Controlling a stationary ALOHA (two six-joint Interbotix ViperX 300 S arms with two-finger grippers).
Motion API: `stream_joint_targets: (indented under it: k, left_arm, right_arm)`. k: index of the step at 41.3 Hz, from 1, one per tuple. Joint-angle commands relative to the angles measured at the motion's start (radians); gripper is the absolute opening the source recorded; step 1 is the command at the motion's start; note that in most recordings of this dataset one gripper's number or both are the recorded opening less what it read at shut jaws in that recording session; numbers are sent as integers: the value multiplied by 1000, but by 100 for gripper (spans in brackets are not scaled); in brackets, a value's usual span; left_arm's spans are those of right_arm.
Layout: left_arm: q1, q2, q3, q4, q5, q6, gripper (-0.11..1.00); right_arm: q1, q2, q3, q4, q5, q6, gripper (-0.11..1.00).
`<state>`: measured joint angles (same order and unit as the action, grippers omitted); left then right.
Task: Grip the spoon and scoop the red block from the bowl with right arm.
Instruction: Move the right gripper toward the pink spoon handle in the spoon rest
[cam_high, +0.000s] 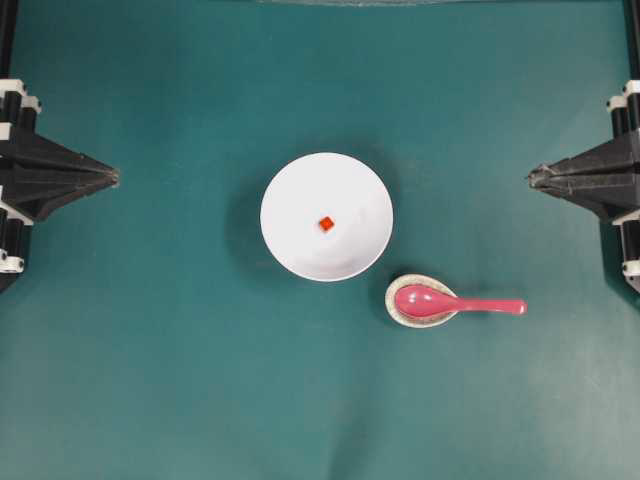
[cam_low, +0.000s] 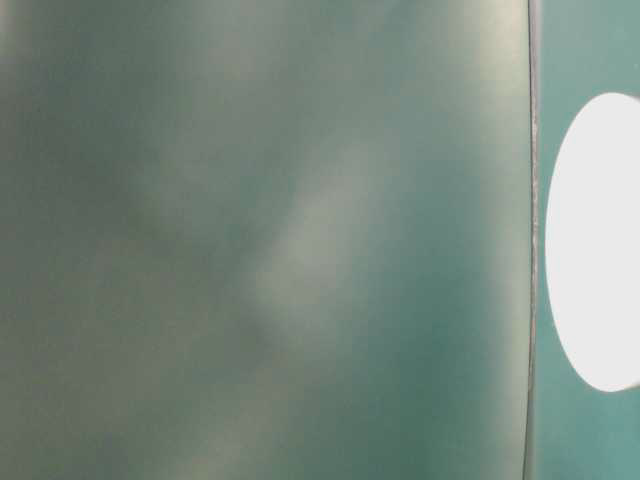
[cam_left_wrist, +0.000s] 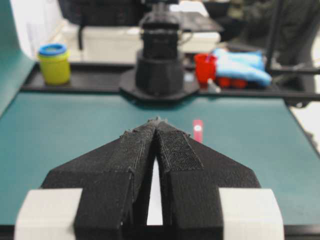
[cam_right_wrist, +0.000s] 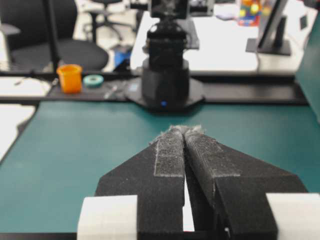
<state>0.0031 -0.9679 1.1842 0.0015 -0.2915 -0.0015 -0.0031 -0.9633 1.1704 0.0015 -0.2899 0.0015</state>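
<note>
A: The spoon (cam_high: 455, 303) was what mattered, but start with the biggest thing. What carried it all?

B: A green worktop (cam_high: 180, 400). The largest dish on it was the white bowl (cam_high: 326, 216), near the middle. Just beside it, toward the near right, sat a small speckled dish (cam_high: 400, 312), and the spoon's scoop end rested in that dish.

A: And the handle?

B: It ran out level over the worktop toward the right edge, so the long axis lay left to right, handle end nearest the right side.

A: Which pincer was closer?

B: The right gripper (cam_high: 532, 178), parked at the right edge with its tip aimed inward. The spoon lay inward from it and toward the near edge, well apart. The left gripper (cam_high: 114, 177) sat at the left edge, with the bowl between it and the spoon.

A: Were they clenched?

B: Both were, on nothing. In the wrist views the right fingertips (cam_right_wrist: 172, 137) met at a point, and the left gripper's pads (cam_left_wrist: 145, 137) met likewise.

A: The red block (cam_high: 326, 223)?

B: The smallest thing, lying near the centre of the bowl.

A: Anything in the way?

B: Nothing stood between the right gripper and the handle. I'd judge the speckled dish the one risk, since it could shift if the spoon dragged.
</note>
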Motion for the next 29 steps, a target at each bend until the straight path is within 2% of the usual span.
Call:
stream_joint_targets:
  k: [1,13,26,29]
  left_arm:
    - [-21,18,-29,3,2,-5,0]
    - [-29,61,-46,3,63,-3,0]
    - [-29,60,-46,3,202,2,0]
    - [-29,60,-44,5,218,3,0]
  right_arm:
    - [2,11,-28,3,-5,14,0]
    - [2,51,-64,5,52,15,0]
    - [0,51,-66,14,87,17,1]
    - [2,51,-67,14,89,17,6]
